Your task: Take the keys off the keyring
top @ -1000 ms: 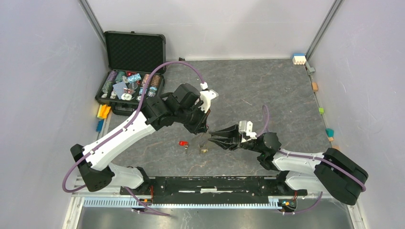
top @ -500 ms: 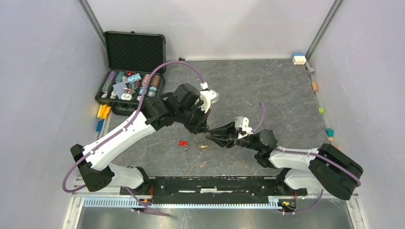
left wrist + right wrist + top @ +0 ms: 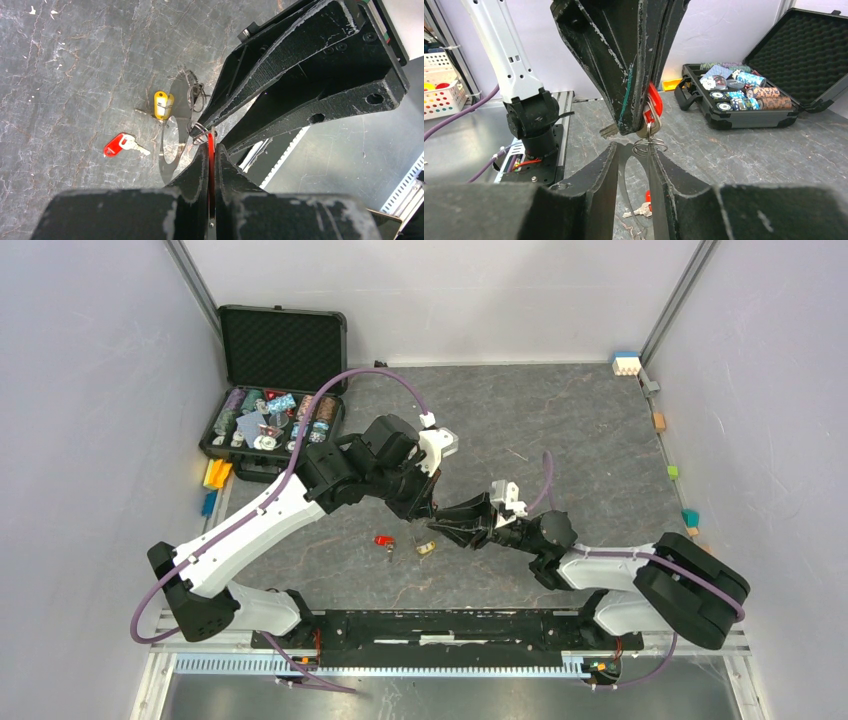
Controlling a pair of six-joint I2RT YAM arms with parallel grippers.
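My left gripper (image 3: 430, 517) is shut on a red-headed key (image 3: 211, 150), which also shows in the right wrist view (image 3: 654, 100). A silver ring (image 3: 649, 147) hangs from that key, and it also shows in the left wrist view (image 3: 199, 134). The dark grey keyring strap (image 3: 181, 110) hangs below it. My right gripper (image 3: 633, 147) meets the left one tip to tip (image 3: 440, 527), with its fingers narrowed onto the strap loop (image 3: 621, 178) just under the ring. A loose red key (image 3: 383, 540) lies on the table and a yellow key (image 3: 426, 548) hangs from the keyring; both show in the left wrist view, red (image 3: 116, 145) and yellow (image 3: 160, 104).
An open black case (image 3: 280, 390) of poker chips stands at the back left. Yellow and blue blocks (image 3: 216, 475) lie beside it. Small coloured blocks (image 3: 627, 363) line the right edge. The left arm's base (image 3: 531, 125) rises behind the grippers in the right wrist view.
My right gripper has moved slightly left until its tips reach the ring under the left gripper. The left arm has held still. The loose red key lies where it was.
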